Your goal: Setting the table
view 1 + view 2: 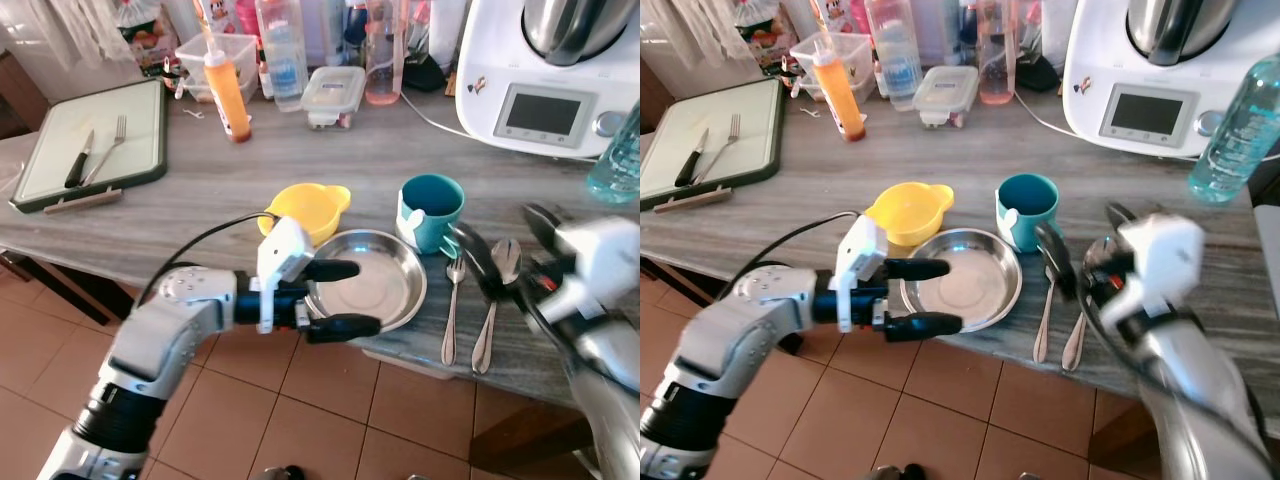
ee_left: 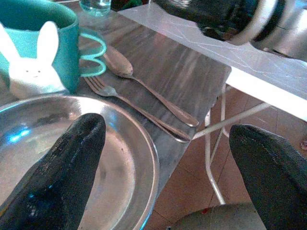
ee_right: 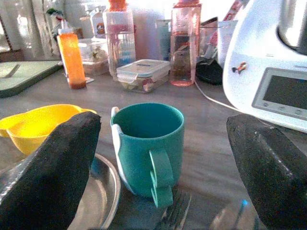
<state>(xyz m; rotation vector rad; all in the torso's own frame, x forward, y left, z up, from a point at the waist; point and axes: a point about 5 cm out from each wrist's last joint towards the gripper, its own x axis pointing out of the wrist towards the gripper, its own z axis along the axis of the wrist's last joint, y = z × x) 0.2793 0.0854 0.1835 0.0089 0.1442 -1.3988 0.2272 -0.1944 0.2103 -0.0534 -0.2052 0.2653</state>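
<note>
A: Hovering at the table [image 1: 250, 180] edge, left gripper [image 1: 338, 298] has jaws spread around the steel plate [image 1: 385, 285] rim.

B: Yep. Right gripper [image 1: 505, 240], jaws also wide, sits over the fork [image 1: 452, 310] and spoon [image 1: 495, 300], beside the teal mug [image 1: 430, 212].

Back of counter [image 1: 300, 160]: orange sauce bottle [image 1: 227, 92], lidded food container [image 1: 333, 93], pink bottle [image 1: 383, 55], white kitchen machine [image 1: 545, 75] (display dark). Clear water bottle [image 1: 618, 157] beside it.
</note>
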